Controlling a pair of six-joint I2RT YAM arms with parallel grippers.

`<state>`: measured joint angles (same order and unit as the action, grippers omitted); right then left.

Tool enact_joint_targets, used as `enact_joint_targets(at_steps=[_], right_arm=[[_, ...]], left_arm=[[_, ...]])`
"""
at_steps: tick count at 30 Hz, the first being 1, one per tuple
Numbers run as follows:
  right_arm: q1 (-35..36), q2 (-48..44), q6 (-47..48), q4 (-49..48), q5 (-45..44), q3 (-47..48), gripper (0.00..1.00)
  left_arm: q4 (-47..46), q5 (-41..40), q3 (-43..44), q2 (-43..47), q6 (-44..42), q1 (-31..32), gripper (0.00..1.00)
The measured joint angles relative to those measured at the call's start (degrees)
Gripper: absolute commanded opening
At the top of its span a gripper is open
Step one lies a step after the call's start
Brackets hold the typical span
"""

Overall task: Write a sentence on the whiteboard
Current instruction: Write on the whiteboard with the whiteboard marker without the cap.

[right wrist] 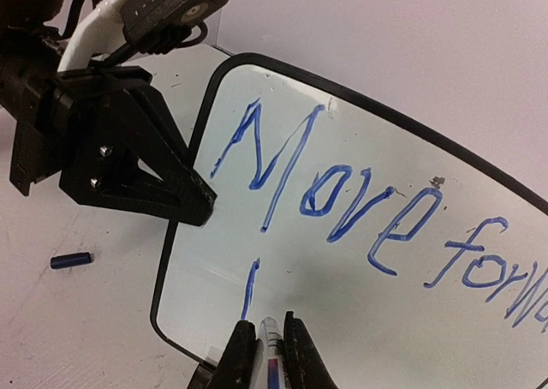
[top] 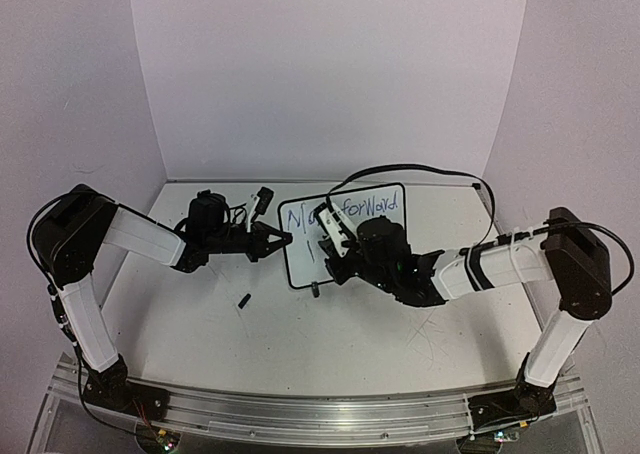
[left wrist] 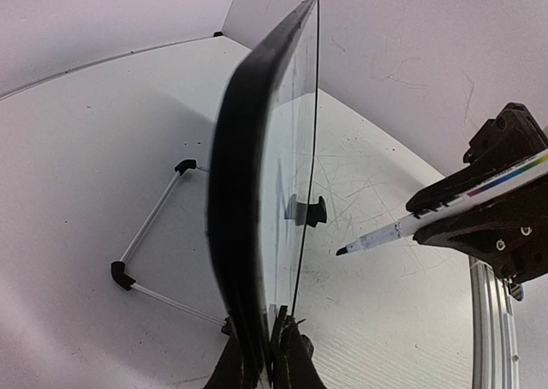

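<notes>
Whiteboard (right wrist: 205, 278): stands upright on its edge at the back middle of the table, black frame, writing face toward the right arm.
Sentence (right wrist: 342, 205): blue "Move forward" runs along the top line.
Stroke (right wrist: 250, 288): one short upright blue line sits below the "M".
Marker (right wrist: 271, 336): white barrel, tip pointing at the board just under the stroke; from the left wrist, the tip looks just off the face.
Right gripper (right wrist: 270, 359): fingers closed tight on the marker barrel, low in front of the board.
Left gripper (left wrist: 264, 355): fingers pinched onto the board's left frame edge, one on each face.
Wire stand (left wrist: 152, 222): splayed out on the table behind the board.
Foot (left wrist: 306, 211): small black piece seen through or past the board's lower edge.
Cap (right wrist: 70, 260): dark blue, lying loose on the table, near the left gripper, apart from the board.
In the way: from above, the right wrist covers the middle letters and the board's lower half.
Table (top: 350, 344): white, scuffed.
</notes>
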<state>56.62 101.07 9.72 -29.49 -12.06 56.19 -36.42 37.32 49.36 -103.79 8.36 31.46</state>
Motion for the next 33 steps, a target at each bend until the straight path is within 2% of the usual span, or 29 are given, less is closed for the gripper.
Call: enact_joint_targets(at_steps=[19,33], right_arm=[[-0.36,5.87,-0.73,-0.44,0.57,4.57,0.0],[-0.14,6.19,-1.58,-0.44,-3.72,5.3,0.0]], left_arm=[[0.0,0.04,0.0,0.0,-0.11,0.0,0.0],[0.15,-0.36,0.0,0.0,0.0,0.0,0.0]])
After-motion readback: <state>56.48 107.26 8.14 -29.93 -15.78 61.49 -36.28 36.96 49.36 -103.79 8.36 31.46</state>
